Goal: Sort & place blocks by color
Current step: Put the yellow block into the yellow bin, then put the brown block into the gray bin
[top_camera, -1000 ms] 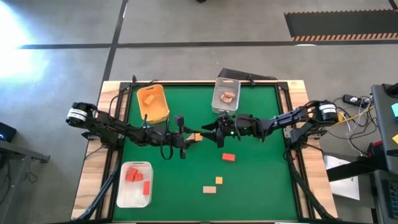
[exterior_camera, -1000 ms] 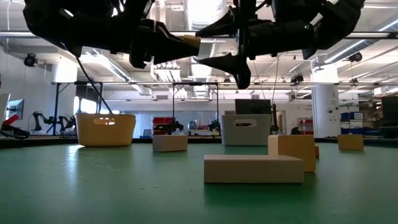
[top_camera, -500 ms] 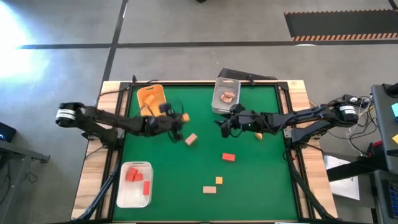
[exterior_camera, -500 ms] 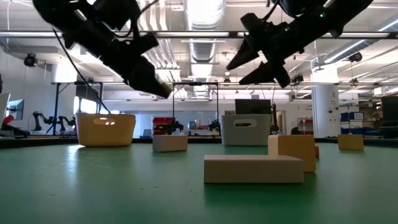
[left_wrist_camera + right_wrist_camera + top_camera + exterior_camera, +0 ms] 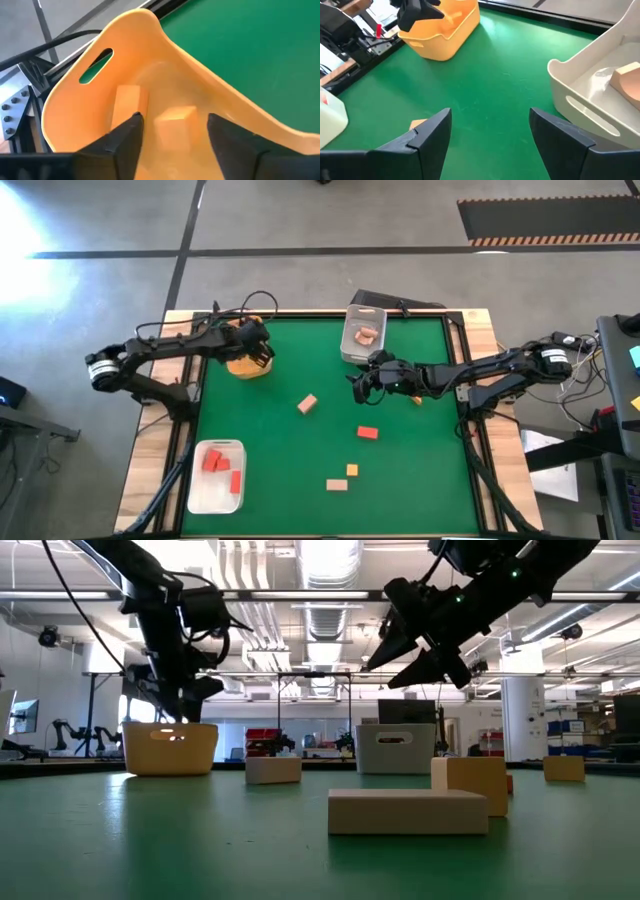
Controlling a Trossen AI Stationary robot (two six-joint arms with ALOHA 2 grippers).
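You have loose blocks on the green bench (image 5: 420,460): a tan block (image 5: 307,403) lying alone near the middle, a red block (image 5: 367,434) nearer the right arm, and a yellow-orange block (image 5: 352,470) just beside another tan block (image 5: 337,484) toward the front edge. Three red blocks (image 5: 216,463) lie in the clear bin (image 5: 218,498) at the front left, and tan blocks (image 5: 366,335) sit in the white bin (image 5: 348,348) at the back.

Only your left wrist view looks down into the orange bin (image 5: 145,30), where two yellow-orange blocks (image 5: 175,125) lie side by side on its floor; from above the arm covers them. Your low view shows the nearest tan block as a long bar, with the yellow-orange one standing close behind it.

Your left end effector (image 5: 256,350) hangs over the orange bin, pointing down into it, fingers (image 5: 125,142) spread and holding nothing. Your right arm reaches in from the right, its end effector (image 5: 357,384) raised above the bench just in front of the white bin, fingers (image 5: 432,132) spread wide and empty.
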